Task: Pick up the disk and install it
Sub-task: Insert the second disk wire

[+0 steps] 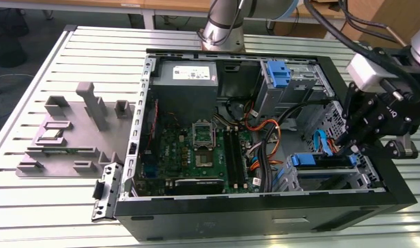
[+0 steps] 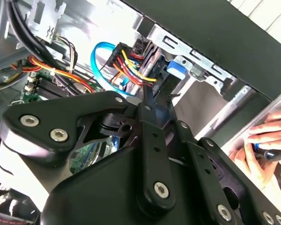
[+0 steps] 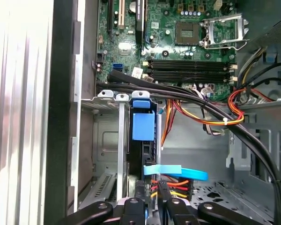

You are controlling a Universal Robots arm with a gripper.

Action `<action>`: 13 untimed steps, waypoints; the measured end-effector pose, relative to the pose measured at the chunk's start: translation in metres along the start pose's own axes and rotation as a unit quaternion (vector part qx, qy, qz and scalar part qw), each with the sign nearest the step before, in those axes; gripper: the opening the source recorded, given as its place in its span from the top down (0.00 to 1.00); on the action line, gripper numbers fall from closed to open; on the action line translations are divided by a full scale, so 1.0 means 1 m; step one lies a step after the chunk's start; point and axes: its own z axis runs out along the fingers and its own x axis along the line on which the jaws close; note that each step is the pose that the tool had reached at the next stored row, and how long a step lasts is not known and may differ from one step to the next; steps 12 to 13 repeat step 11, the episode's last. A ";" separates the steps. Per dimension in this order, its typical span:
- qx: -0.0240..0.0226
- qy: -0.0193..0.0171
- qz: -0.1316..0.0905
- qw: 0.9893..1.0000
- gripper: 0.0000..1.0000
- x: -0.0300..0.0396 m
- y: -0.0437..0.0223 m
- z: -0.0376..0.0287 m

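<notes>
Disk [image 3: 143,125] sitting edge-up in the drive cage by the case's front wall, long axis running straight ahead of the pincer [image 3: 151,199], which is just above its rear end.

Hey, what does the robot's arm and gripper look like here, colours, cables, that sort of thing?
In the exterior view the arm is a silver-grey metal tube with a rounded pale joint. Black cables loop to a white block above the matte black gripper. In the second wrist view the gripper shows flat black linkage bars joined by silver hex screws.
</notes>
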 end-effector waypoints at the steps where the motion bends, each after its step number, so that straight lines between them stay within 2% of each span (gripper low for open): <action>1: 0.000 0.000 0.000 1.000 0.75 -0.0001 0.0001 -0.0019; 5: 0.000 0.000 0.000 1.000 0.75 -0.0001 0.0003 -0.0060; 13: 0.000 0.000 0.000 1.000 0.75 -0.0001 0.0004 -0.0075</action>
